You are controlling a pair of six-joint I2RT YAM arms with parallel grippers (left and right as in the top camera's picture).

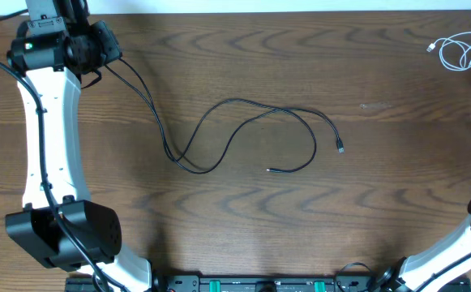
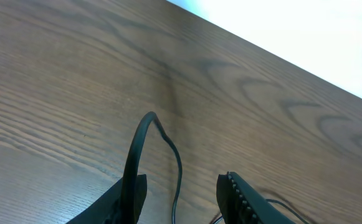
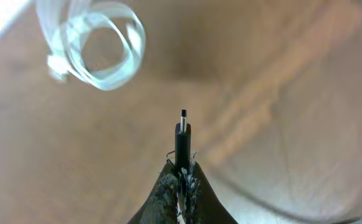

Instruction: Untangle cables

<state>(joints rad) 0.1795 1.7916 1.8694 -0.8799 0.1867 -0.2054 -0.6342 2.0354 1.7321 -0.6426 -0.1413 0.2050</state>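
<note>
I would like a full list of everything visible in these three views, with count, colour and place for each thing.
long black cable: one, black, looped across the table centre, both plug ends free, one stretch running up to the left end effector.
held black cable: one, black, plug end pinched by the right end effector.
white cable: one, white, coiled at the far right corner.
table: one, brown wood grain, under everything.
left arm, right arm: two, white with black joints, at the table's sides.
left end effector: one, black, open, cable between its fingers.
right end effector: one, black, shut.
</note>
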